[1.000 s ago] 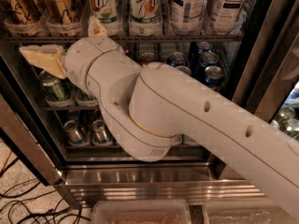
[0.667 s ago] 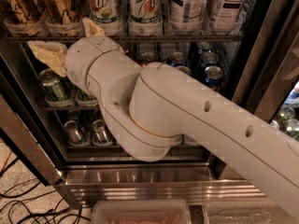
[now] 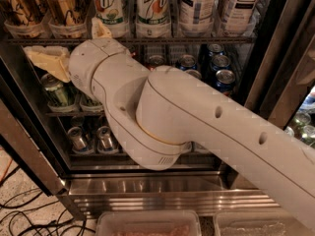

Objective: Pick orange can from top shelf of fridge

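Observation:
Two tall copper-orange cans [image 3: 66, 4] [image 3: 19, 6] stand in clear cups at the left end of the top shelf [image 3: 197, 40] of the fridge [image 3: 167, 191]. My gripper [image 3: 73, 42] is at the shelf's front edge, just below and right of the orange cans. It is open and empty. One cream finger [image 3: 47, 59] points left under the shelf. The other finger [image 3: 101, 28] pokes up in front of a 7UP can [image 3: 106, 9]. My white arm [image 3: 197, 127] hides much of the middle shelf.
7UP [image 3: 152, 9] and tea cans [image 3: 197, 6] fill the rest of the top shelf. Short green [image 3: 56, 90], blue [image 3: 224, 77] and silver cans [image 3: 78, 139] sit on lower racks. The dark door frame [image 3: 275, 82] stands right. Plastic bins [image 3: 147, 222] and floor cables [image 3: 29, 215] lie below.
The gripper has stayed open at the left end of the top shelf. Its left finger has lifted slightly toward the shelf edge. The cans have not moved.

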Robot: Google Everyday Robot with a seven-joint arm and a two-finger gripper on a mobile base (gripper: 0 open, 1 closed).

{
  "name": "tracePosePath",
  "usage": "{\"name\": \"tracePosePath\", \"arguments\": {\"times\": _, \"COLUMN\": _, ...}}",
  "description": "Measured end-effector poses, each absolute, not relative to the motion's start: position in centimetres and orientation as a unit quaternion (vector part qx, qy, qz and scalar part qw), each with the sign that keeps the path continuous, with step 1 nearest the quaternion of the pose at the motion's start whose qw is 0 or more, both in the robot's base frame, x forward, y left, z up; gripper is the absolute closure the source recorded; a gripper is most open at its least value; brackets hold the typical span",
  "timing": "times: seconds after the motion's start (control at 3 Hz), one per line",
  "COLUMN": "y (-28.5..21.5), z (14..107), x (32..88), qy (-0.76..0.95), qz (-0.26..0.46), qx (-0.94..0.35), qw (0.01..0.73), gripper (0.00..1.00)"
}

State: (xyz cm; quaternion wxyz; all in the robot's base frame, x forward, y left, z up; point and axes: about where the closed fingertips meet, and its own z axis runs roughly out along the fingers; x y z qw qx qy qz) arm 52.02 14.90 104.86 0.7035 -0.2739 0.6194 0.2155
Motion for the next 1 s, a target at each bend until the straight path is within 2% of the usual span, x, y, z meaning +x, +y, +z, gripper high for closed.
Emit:
{"name": "tracePosePath", "arguments": {"times": 0.33, "y": 14.9, "z": 104.9, "x": 52.0, "qy": 0.619, "qz": 0.215, "qx": -0.274, "qw": 0.704, "gripper": 0.26}}
{"name": "tracePosePath", "arguments": {"times": 1.0, "y": 14.9, "z": 105.3, "x": 53.3, "qy": 0.613, "qz": 0.209, "qx": -0.283, "qw": 0.707, "gripper": 0.25}}
